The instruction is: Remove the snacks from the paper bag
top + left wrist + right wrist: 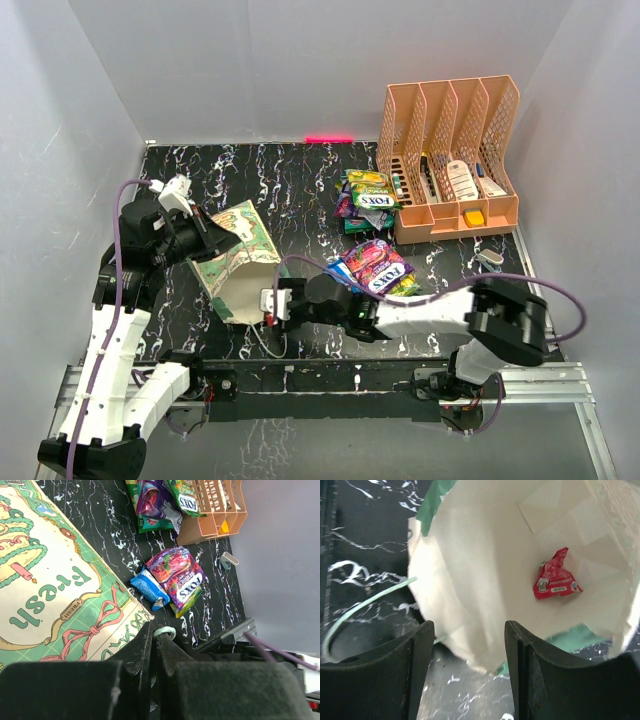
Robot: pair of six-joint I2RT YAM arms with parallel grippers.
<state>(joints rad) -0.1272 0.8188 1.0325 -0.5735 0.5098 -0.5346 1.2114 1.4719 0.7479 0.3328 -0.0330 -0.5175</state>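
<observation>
The mint-green paper bag (238, 262) lies on its side, its mouth facing the near right. My left gripper (156, 629) is shut on the bag's pale green string handle (165, 630) beside the cream front panel (50, 580). My right gripper (470, 626) stands open just in front of the bag's mouth, with nothing between its fingers (417, 665). One small red packet (556, 576) lies deep inside the pale interior. Two piles of snacks sit outside on the table, one right of the bag (375, 268) and one farther back (365, 198).
A peach mesh organizer (450, 150) with small bottles and boxes stands at the back right. A small grey object (490, 258) lies in front of it. The bag's other string handle (365, 606) loops over the black marbled table (290, 180). White walls enclose three sides.
</observation>
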